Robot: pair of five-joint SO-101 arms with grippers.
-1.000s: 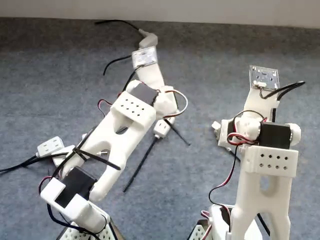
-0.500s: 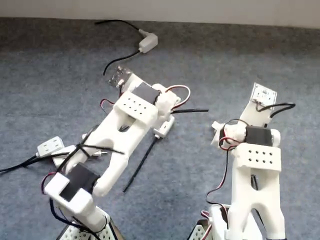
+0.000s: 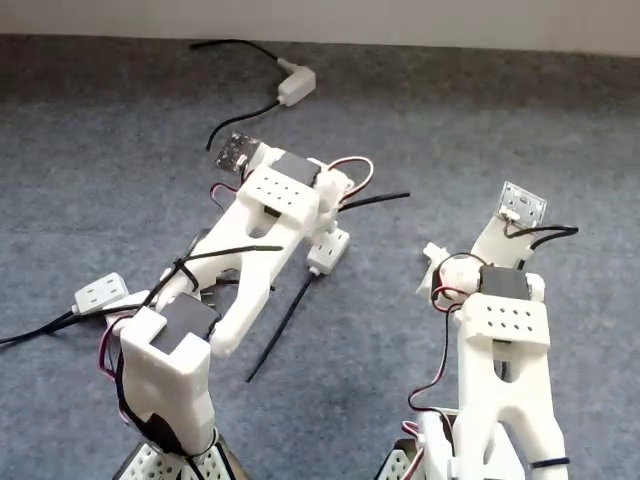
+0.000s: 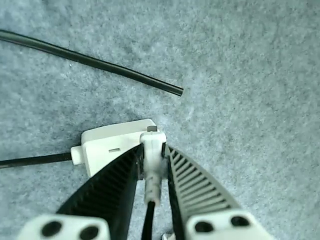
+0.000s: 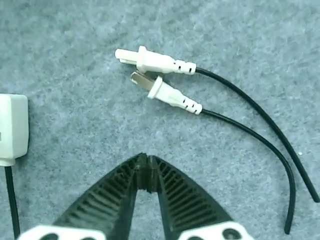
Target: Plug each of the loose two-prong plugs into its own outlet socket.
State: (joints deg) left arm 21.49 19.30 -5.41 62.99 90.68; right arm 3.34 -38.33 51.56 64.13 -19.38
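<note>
My left gripper is shut on a white two-prong plug whose black cord runs back between the fingers. The plug's front end rests against a white outlet socket on the carpet; I cannot see the prongs. In the high view this socket lies beside the left arm's tip. My right gripper is shut on nothing and hovers over the carpet. Two more white plugs lie side by side beyond it, each with a black cord.
The white centre socket lies beside the right gripper. A socket block sits at the left of the grey carpet, and a white corded piece at the far edge. A loose black cord end lies beyond the left gripper.
The left arm drew back and swung down to the centre socket with the plug; its black cord swung round to the right. The right arm lowered and pulled back.
</note>
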